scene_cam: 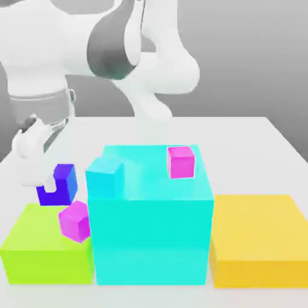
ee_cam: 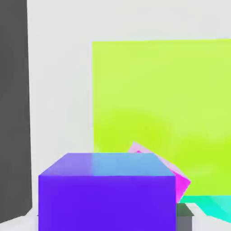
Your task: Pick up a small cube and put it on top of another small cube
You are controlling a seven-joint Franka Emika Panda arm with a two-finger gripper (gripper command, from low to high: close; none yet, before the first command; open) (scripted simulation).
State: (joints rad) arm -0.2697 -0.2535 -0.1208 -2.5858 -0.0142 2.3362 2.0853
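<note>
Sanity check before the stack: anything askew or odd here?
One thing: the magenta cube on the lime block sits tilted, not flat. It lies just below the blue cube held in the pincer. Everything else sits square.

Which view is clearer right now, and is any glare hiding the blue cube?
Exterior view: even, flat light, no glare; blue cube crisp at the claw. Hand view: blue cube looms close with a pale sheen on top; magenta cube half-hidden behind it.
</note>
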